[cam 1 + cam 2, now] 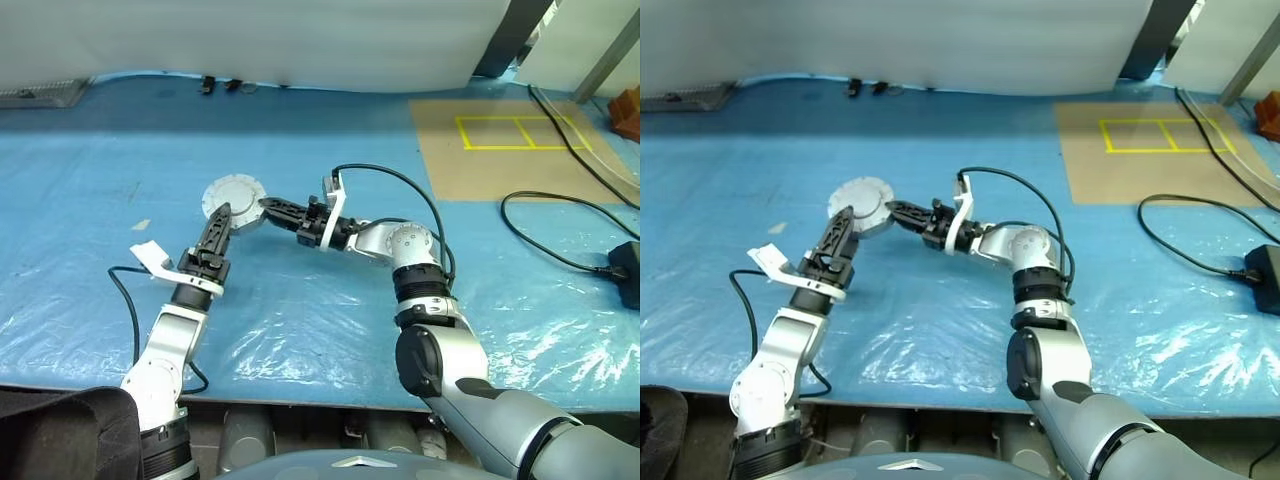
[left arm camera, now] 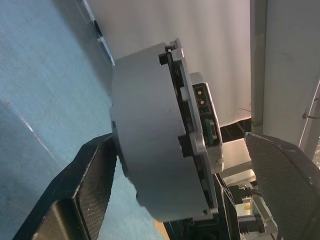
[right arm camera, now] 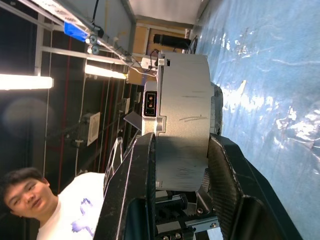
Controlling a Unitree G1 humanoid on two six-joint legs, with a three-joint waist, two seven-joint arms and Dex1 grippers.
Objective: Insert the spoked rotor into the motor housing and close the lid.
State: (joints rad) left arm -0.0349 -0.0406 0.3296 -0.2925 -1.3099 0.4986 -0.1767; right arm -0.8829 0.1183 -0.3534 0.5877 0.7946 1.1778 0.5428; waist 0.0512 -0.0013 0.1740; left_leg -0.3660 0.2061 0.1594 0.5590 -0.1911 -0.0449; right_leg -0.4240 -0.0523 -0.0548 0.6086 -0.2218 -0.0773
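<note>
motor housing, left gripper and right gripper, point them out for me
motor housing (image 1: 236, 196), left eye view, on its flat round top face
left gripper (image 1: 222, 220), left eye view, between its fingertips
right gripper (image 3: 181, 165), right wrist view, between its fingertips

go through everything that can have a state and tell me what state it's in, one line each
Motor housing: closed up, held on edge above the blue sheet.
Right tool: shut on the housing, one finger on each flat face.
Left tool: open, fingers either side of the housing, one clearly apart from it.
</note>
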